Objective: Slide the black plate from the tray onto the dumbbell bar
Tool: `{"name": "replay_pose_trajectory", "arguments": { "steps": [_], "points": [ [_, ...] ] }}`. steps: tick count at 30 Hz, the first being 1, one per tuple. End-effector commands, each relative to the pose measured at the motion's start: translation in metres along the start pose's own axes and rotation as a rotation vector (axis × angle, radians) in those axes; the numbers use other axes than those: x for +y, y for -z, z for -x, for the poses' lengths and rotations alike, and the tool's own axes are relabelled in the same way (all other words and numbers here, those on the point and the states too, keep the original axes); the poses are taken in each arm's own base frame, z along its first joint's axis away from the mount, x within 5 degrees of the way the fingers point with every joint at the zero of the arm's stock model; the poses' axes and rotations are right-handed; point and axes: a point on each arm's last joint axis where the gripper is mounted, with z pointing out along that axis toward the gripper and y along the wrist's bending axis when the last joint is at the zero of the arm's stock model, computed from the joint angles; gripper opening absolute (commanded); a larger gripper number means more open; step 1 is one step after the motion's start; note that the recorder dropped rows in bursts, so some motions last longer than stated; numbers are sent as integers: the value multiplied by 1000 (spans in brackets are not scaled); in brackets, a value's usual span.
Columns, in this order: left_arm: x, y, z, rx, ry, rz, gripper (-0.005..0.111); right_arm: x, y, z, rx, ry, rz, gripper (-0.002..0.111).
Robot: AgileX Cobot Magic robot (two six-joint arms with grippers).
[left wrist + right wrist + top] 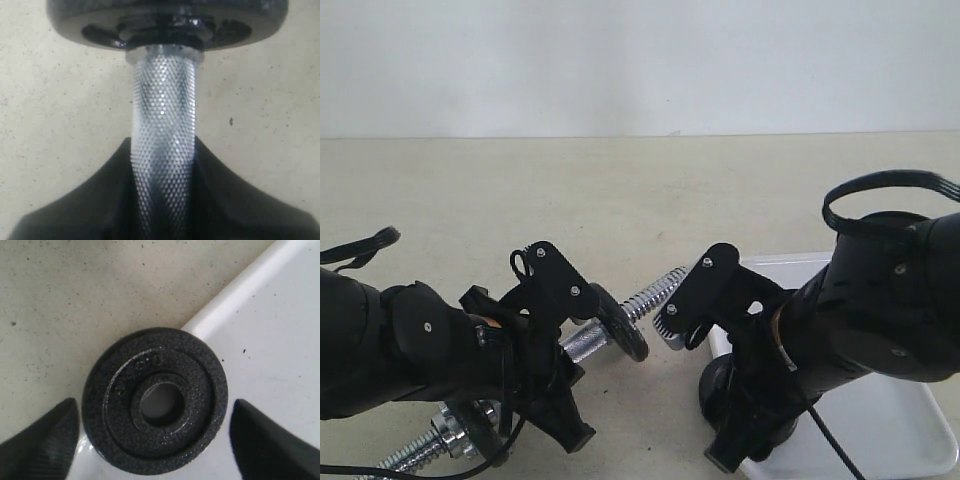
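The black plate [155, 400], a small round matte cast-metal disc with a central hole, lies flat on the edge of the flat white plastic tray [280, 340], covering a stretch of its low rim, with part of it over the speckled beige table [75, 290]. The right gripper [154, 407] straddles it, fingers spread wide, one on each side and just clear of the disc. Well apart, the left gripper [162, 150] is clamped on the knurled steel dumbbell bar [162, 100], which carries another black disc [260, 25] just beyond the fingers
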Motion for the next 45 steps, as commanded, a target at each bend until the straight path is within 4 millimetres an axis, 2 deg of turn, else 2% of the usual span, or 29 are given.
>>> {"name": "replay_pose_trajectory", "arguments": {
  "steps": [1,20,23,30,45],
  "points": [
    [-3,-2,-8,39,-2,-36,4,0,0,-2,9,11,-2,42],
    [-4,-2,-8,42,-2,-42,4,-1,0,-2,14,-25,-13,42],
    [-4,-2,-8,42,-2,-42,4,-1,0,-2,14,-93,-13,42],
    [-4,-2,-8,42,-2,-42,4,1,0,6,-76,-131,10,42],
    [-4,-2,-8,42,-2,-42,4,1,0,1,-25,-190,15,42]
  ]
}}
